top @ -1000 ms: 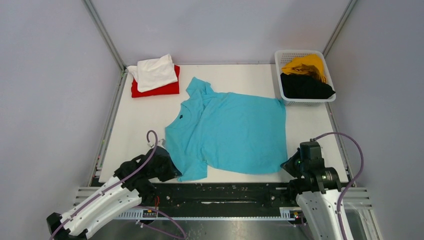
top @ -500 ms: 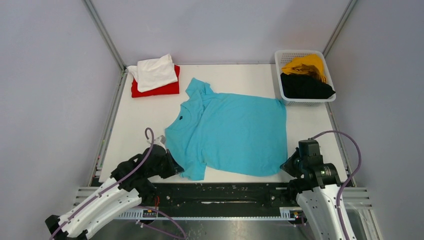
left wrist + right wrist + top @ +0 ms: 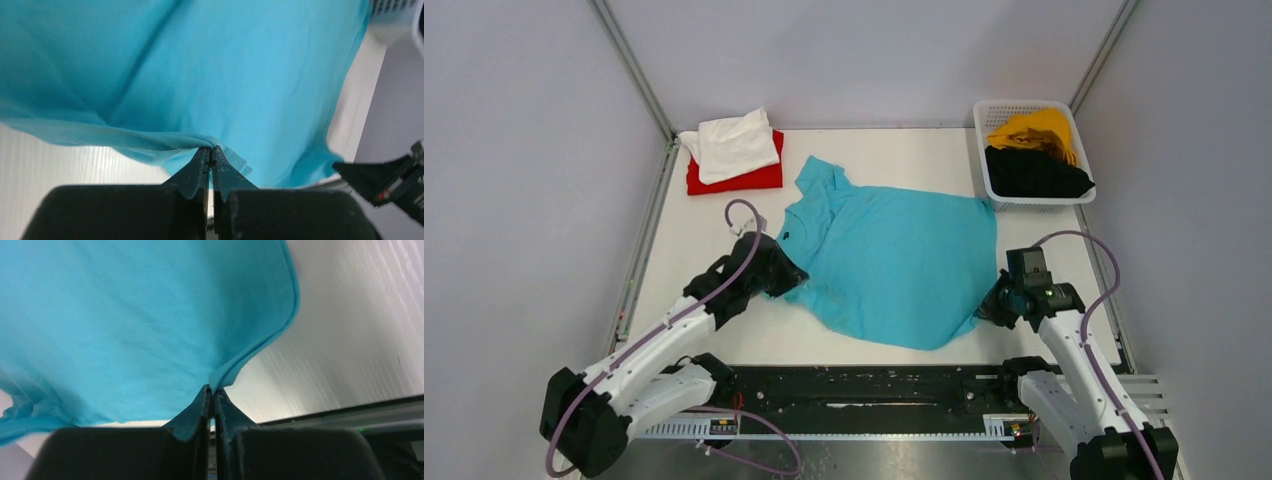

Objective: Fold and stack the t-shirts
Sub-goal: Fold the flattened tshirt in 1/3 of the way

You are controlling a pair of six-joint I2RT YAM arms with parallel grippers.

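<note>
Left gripper and right gripper, jaws pinched on opposite edges of the turquoise t-shirt, lifting them.

Turquoise t-shirt pinched at two near edges.
It spreads, rumpled, between the jaws of the left gripper and right gripper. The white t-shirt lies atop the folded red t-shirt well beyond the left jaws; the mustard yellow t-shirt and black t-shirt lie crumpled beyond the right.
</note>
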